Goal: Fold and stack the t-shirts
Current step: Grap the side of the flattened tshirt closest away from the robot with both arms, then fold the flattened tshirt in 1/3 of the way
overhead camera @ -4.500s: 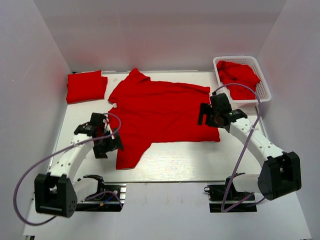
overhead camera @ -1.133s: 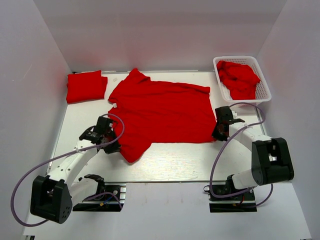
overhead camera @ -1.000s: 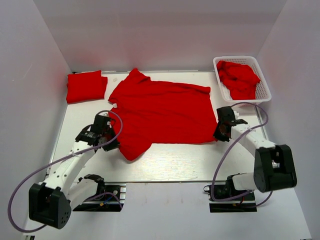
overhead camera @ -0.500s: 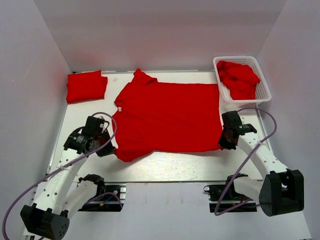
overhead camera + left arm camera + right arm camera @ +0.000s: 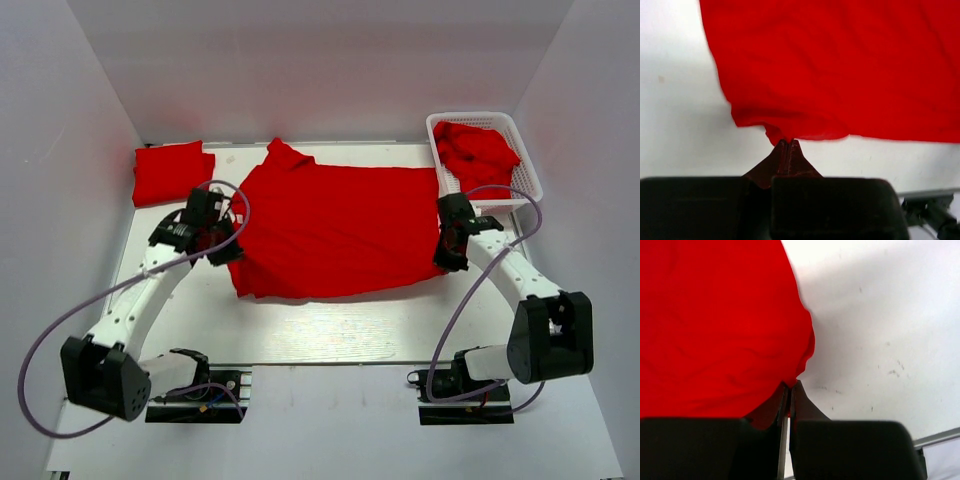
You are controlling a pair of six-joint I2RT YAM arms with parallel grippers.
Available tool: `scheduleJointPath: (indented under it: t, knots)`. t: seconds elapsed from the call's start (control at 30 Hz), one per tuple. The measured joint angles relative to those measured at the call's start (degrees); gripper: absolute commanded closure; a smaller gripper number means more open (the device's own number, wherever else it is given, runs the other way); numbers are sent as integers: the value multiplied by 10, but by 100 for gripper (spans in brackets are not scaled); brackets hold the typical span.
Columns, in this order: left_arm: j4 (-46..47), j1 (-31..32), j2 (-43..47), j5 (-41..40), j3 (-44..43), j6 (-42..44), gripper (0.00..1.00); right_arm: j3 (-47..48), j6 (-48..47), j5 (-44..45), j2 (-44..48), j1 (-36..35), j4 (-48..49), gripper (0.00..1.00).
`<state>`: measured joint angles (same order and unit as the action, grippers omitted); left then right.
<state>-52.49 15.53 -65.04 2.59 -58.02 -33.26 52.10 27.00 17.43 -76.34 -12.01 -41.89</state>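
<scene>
Both left hand (image 5: 788, 143) and right hand (image 5: 790, 386) clench edges of the red t-shirt (image 5: 335, 230) (rumpled, spread wide).

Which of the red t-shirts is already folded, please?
The far-left t-shirt, a compact square; the middle t-shirt lies spread out, the third t-shirt sits crumpled in the basket.

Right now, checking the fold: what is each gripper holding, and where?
Both pinch the spread t-shirt: left gripper its left edge, right gripper its right edge.
</scene>
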Motion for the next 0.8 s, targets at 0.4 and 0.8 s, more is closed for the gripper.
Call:
scheduleJointPath:
  t: [0.4, 0.8]
  knots:
    - [94, -5, -209, -77, -172, 44, 100, 128, -18, 19, -118, 10, 10, 100]
    - [109, -12, -376, -126, -300, 84, 100, 247, -52, 34, -233, 33, 28, 100]
